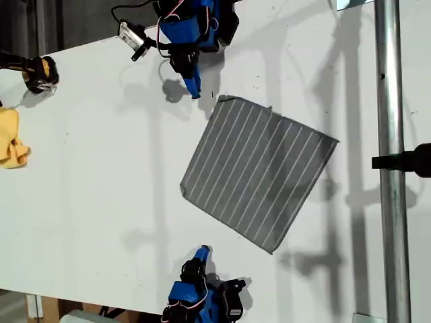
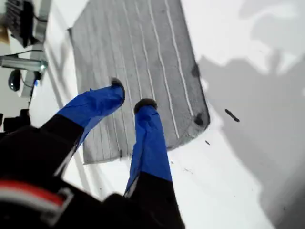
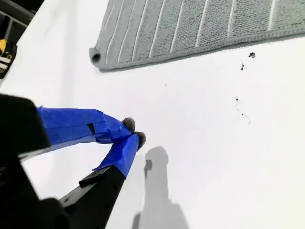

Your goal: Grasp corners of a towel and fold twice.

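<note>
Towel lies flat, unfolded. My first gripper hovers over one corner, jaws parted. My second gripper, clenched empty, sits off the towel.

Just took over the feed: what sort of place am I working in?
Probably a lab or workshop bench: a bare white table, a metal pole with a clamp, and loose wiring by one arm.

Yellow cloth cut by exterior view's left edge.
</note>
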`<move>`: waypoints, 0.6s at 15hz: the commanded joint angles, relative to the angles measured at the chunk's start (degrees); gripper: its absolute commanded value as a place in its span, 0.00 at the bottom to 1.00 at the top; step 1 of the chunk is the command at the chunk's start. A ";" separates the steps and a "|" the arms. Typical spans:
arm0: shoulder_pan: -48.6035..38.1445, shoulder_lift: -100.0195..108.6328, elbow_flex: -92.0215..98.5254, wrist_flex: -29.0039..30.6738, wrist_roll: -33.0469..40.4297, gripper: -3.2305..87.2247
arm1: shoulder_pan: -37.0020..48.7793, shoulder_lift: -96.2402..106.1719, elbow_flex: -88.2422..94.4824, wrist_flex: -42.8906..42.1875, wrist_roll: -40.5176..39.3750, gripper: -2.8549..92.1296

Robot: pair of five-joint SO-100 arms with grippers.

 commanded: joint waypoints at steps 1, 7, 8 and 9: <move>0.09 0.35 0.09 0.09 -0.53 0.02 | -2.20 -2.81 -5.63 -5.01 -0.79 0.09; -0.18 0.35 0.09 0.09 -0.53 0.02 | -12.48 -50.63 -32.17 -15.73 -1.49 0.03; -0.18 0.35 0.09 0.09 -0.53 0.02 | -14.50 -56.69 -37.35 -14.50 -1.49 0.03; -0.26 0.35 0.09 0.09 -0.53 0.02 | -16.35 -62.14 -42.54 -13.18 -1.67 0.04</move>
